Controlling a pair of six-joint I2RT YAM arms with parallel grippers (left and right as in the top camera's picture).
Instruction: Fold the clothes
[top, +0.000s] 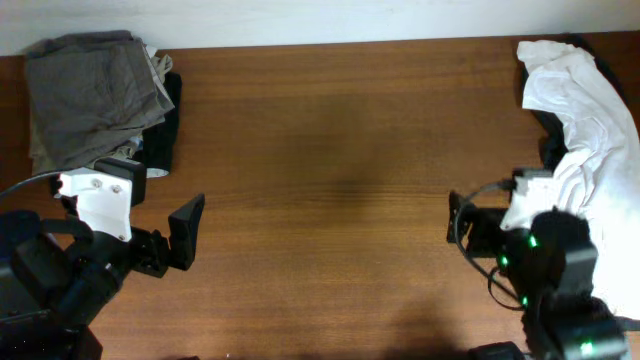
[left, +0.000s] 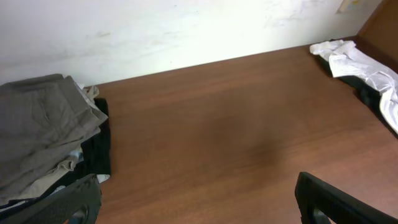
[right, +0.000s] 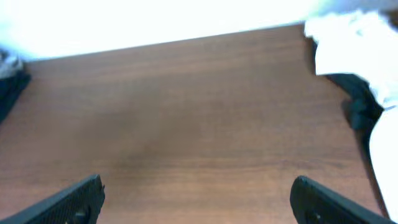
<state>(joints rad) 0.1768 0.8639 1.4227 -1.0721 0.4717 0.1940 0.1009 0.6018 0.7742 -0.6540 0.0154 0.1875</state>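
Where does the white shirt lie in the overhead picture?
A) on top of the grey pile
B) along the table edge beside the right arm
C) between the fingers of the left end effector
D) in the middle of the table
B: the white shirt lies crumpled at the edge of the table next to the right arm, far from the grey pile.

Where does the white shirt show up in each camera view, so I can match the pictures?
Overhead: the white shirt lies crumpled along the right edge, from the top corner downward.
Left wrist: upper right corner.
Right wrist: upper right, blurred.
Shared landmark: the far edge of the table, where it meets the white wall, runs across the top of every view.
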